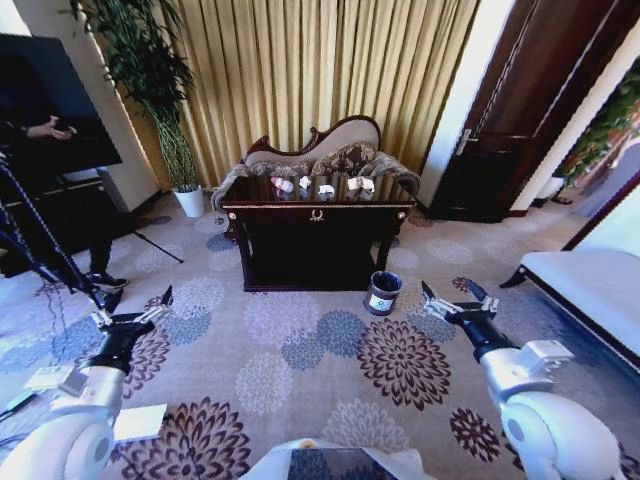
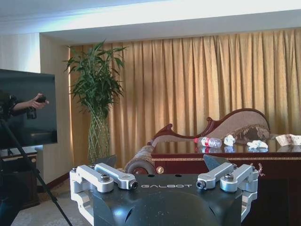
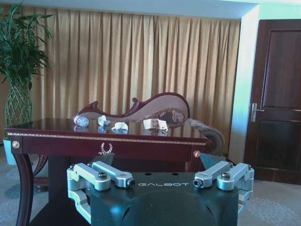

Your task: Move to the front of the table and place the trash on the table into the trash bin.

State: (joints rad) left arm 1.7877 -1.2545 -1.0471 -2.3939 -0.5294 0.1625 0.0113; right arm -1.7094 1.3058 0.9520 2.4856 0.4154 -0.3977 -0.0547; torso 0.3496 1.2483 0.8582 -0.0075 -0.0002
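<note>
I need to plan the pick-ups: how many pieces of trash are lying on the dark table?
4, in a row on the dark glossy wooden table: a clear plastic bottle with red cap at the robot's left, then three crumpled white paper wads. Smaller scraps may be hidden.

Dark glossy table point(image 1: 316, 213) at twelve o'clock carries trash — bottle point(image 1: 282, 185), white paper wads point(image 1: 326, 189); dark trash bin point(image 1: 382, 293) stands at one o'clock.
</note>
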